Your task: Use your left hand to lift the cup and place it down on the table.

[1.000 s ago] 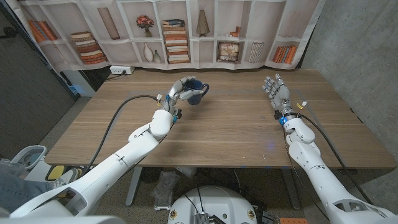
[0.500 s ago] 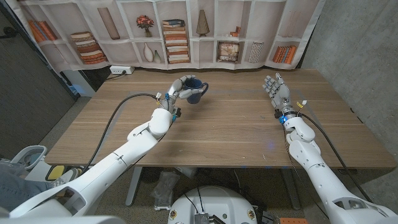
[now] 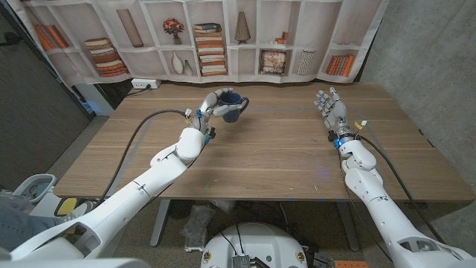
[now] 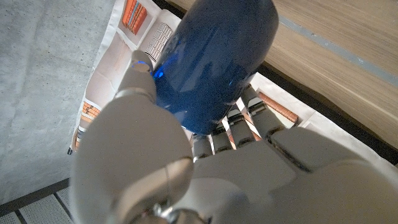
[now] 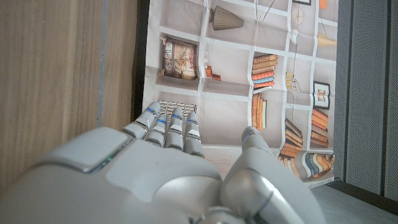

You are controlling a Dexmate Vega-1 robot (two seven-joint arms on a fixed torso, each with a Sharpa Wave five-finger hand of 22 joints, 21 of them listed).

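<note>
Left hand's fingers [image 4: 245, 121] are wrapped around the blue cup [image 4: 214, 59], thumb on one side and the rest curled under the other, so it's properly gripped. In the wrist cam the cup's rim and opening are cut off and the handle is out of sight; you just get the glossy blue wall. The head cam gives what that one can't: the cup [image 3: 231, 107] sits tilted in the left hand [image 3: 211, 106] over the far middle of the worktop [image 3: 268, 156], handle poking out toward the robot's right. Can't tell from here whether the base is touching the wood or just above it. Left arm is stretched long and diagonal from the near-left corner, with a black cable [image 3: 137, 145] looping off the wrist.

Right hand [image 3: 330, 109] holds nothing, fingers [image 5: 168, 130] straight and slightly spread, pointing at the far edge near the bookshelf backdrop [image 3: 216, 37]. Its wrist cam shows the fingers side by side with the thumb set apart. The palm is clear of the worktop.
</note>
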